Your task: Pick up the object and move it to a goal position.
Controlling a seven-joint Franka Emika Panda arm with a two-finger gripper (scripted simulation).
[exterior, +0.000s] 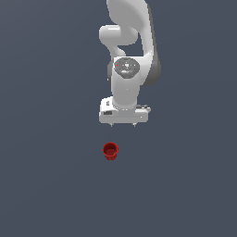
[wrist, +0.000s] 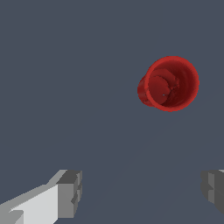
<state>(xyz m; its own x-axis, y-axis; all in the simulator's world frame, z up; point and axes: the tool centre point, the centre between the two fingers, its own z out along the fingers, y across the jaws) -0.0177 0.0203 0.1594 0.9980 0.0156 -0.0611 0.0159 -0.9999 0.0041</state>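
The object (exterior: 110, 151) is a small red cup with a hollow top and a rim, standing upright on the flat grey floor. My white gripper (exterior: 123, 125) hangs above the floor, behind the cup in the exterior view and slightly to that view's right, not touching it. In the wrist view the cup (wrist: 168, 84) shows its open mouth, and my gripper (wrist: 142, 192) is open, with one grey fingertip (wrist: 70, 192) and the other (wrist: 214, 190) far apart and nothing between them.
A plain dark grey floor (exterior: 46, 185) fills both views. The white arm (exterior: 132, 41) rises behind the gripper. No other objects show.
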